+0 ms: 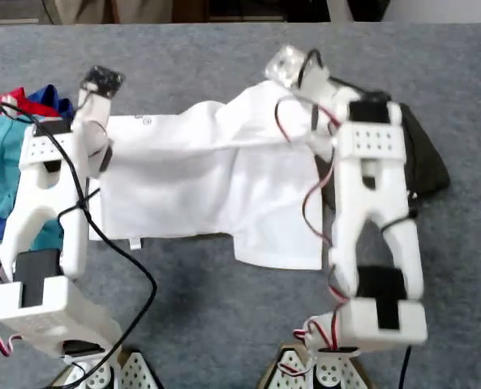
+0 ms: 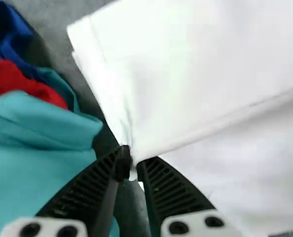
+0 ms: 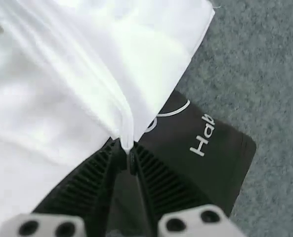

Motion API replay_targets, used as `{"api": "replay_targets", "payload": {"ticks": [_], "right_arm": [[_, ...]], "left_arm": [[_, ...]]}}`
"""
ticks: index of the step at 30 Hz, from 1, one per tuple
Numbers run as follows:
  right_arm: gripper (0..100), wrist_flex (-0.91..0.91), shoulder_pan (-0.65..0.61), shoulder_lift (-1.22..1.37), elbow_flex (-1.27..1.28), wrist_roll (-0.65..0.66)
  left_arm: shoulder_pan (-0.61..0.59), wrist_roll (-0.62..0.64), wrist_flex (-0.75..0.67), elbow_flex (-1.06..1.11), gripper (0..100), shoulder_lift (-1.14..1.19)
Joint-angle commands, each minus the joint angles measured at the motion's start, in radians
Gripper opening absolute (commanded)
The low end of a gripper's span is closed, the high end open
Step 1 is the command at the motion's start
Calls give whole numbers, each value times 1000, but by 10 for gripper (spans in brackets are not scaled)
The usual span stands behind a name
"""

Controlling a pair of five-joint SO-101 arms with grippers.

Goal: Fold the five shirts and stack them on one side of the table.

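While the white shirt (image 1: 191,178) lies spread across the middle of the grey table (image 1: 224,324), it is gripped at both ends. The left gripper (image 2: 129,168) sits at the end nearest the coloured shirts. Its 2 fingers (image 2: 94,182) are pressed almost together, with a thin edge of white cloth pinched between the tips. From that pinch a crease runs away across the fabric.

Just beside this gripper, 3 shirts lie bunched together. A teal shirt (image 2: 37,163) is closest, a red shirt (image 2: 13,81) touches it, and a blue shirt (image 2: 5,29) lies beyond the red one. In the high view this bunch sits at the table's left edge, apart from the white shirt's hem.

The right gripper (image 3: 124,148) holds the opposite end. Its fingers (image 3: 82,182) are squeezed onto several stacked layers of white cloth, which rise from the tips as a tight fold. Under that gripper lies a black shirt (image 3: 200,153), folded flat with white print on it. The white shirt overlaps its near edge. In the high view the black shirt shows at the table's right side, partly hidden by the white arm above it.
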Motion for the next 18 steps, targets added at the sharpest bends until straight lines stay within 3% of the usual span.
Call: {"api": "replay_targets", "payload": {"ticks": [1, 9, 13, 18], "right_arm": [[2, -120, 48, -183, 216, 9], [2, -129, 58, -549, 590, 83], [2, -130, 61, -684, 740, 118], [2, -130, 71, -739, 854, 157]], "left_arm": [[12, -12, 6, 100, 18, -165], [12, -14, -21, 440, 18, -542], [6, -14, -123, 543, 18, -564], [12, -12, -123, 554, 18, -519]]}}
